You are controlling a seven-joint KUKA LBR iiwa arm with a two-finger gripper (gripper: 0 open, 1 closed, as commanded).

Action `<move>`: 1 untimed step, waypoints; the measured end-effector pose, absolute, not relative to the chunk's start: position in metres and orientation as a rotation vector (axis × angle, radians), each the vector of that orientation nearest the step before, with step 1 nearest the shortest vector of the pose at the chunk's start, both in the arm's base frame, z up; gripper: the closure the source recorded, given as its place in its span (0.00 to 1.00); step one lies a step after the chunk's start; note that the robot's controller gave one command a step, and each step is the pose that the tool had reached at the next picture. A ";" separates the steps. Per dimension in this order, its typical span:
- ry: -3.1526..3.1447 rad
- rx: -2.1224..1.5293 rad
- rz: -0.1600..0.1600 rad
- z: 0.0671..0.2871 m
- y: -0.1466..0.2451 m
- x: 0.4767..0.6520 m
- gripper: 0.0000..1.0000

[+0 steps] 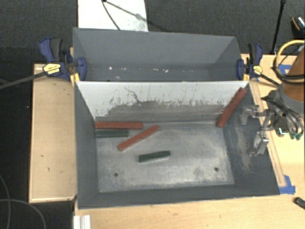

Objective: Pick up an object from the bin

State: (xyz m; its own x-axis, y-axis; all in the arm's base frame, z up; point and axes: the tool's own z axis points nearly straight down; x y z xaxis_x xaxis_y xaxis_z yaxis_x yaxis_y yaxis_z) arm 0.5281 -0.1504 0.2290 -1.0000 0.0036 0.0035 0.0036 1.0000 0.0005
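gripper (256, 130): above the right sloped wall of the bin (248, 175), claw spread wide, nothing in it | red-brown bars, 3: leaning red-brown bar (232, 108) in back right corner, nearest the gripper but apart from it; flat red-brown bar (119, 125) back left; slanted red-brown bar (138, 138) just beside it | dark green bars, 2: left green bar (112, 133) touching the flat one; middle green bar (154, 156) on the floor
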 end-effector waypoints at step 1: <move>-3.137 0.164 -0.006 0.181 -0.080 0.564 0.00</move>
State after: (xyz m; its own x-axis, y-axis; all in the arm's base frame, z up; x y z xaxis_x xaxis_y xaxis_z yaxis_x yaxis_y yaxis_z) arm 0.5644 -0.0799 0.1810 -0.9945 -0.1045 0.0002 -0.1045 0.9945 0.0040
